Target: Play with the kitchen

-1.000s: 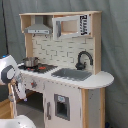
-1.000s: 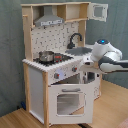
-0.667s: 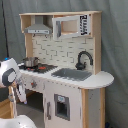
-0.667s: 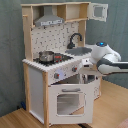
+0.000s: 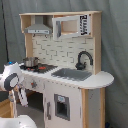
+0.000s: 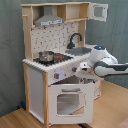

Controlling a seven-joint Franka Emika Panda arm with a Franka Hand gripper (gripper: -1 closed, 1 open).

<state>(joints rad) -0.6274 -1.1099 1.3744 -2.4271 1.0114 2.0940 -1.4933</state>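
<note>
Your gripper has moved a little lower since the earlier frames but still sits at the kitchen's (image 6: 60, 95) front panel, beside the knobs (image 6: 58, 75), and you cannot tell whether the jaws are apart or together. Just below, the oven door (image 6: 70, 101) hangs open. Up top, a small pot (image 6: 46, 56) rests on the stovetop (image 5: 42, 67), with the black faucet (image 5: 83, 58) over the grey sink (image 5: 71, 74). The kitchen stands on a wooden floor (image 6: 112, 107)
</note>
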